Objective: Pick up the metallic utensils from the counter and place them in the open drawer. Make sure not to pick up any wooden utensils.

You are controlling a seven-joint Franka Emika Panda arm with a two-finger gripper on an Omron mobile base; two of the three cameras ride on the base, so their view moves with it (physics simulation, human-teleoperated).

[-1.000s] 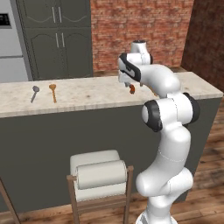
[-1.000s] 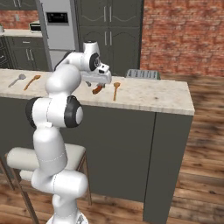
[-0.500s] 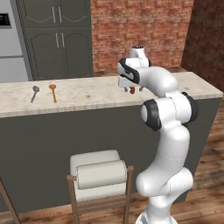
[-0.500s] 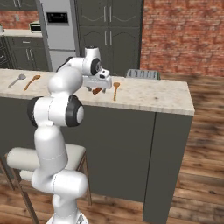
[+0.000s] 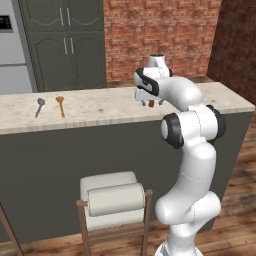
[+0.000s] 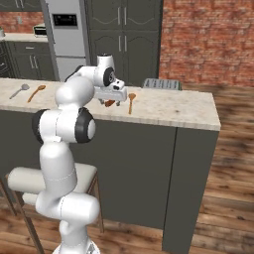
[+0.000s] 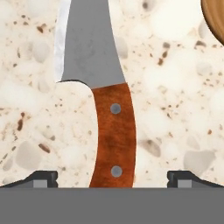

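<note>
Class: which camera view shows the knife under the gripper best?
The hand view: the knife lies large there, grey blade and riveted brown handle plain on the counter. Both base views give just a brown speck beneath the gripper.

In the hand view the knife (image 7: 107, 96) runs off the top edge, so its blade tip is cut off, and the butt of its brown handle is hidden at the bottom. A wooden spoon head (image 7: 214, 17) is clipped by the upper right corner. In the left base view the knife is mostly hidden behind the hand, and the metal spoon (image 5: 39, 106) at centre left is too small to make out in detail.
</note>
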